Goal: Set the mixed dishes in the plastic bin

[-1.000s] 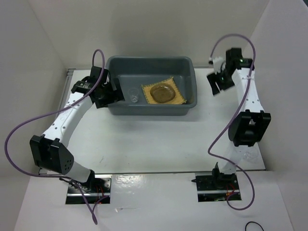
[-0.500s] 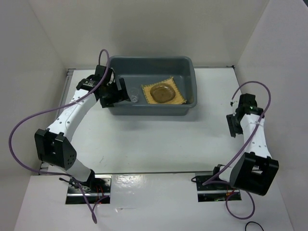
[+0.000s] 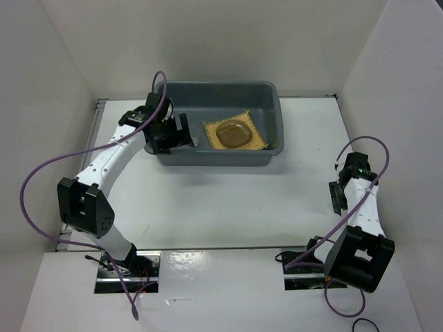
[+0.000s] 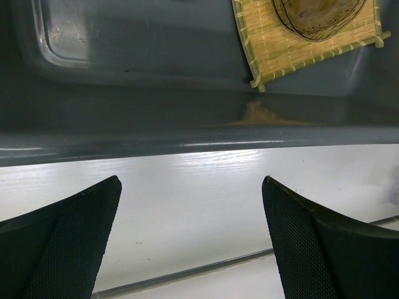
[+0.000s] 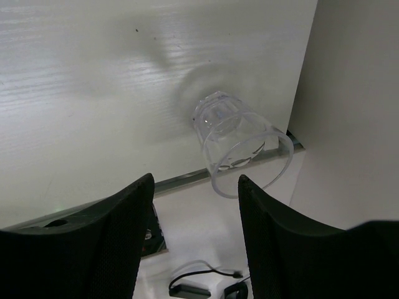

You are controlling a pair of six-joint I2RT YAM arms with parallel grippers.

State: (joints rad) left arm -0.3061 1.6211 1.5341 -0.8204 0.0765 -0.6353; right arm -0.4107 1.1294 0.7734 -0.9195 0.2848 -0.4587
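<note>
Clear cup (image 5: 240, 146) stands upright on table (image 5: 93, 75), near right wall, just past your right gripper (image 5: 194, 187); jaws part-spread, empty. Likely light, slick: pinch across rim. Left gripper (image 4: 190, 184) wide, empty, at plastic bin (image 3: 208, 158).

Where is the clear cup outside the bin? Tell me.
In the right wrist view, the clear cup sits on the table just beyond the right gripper's spread fingers, near the table's right edge and the side wall.
</note>
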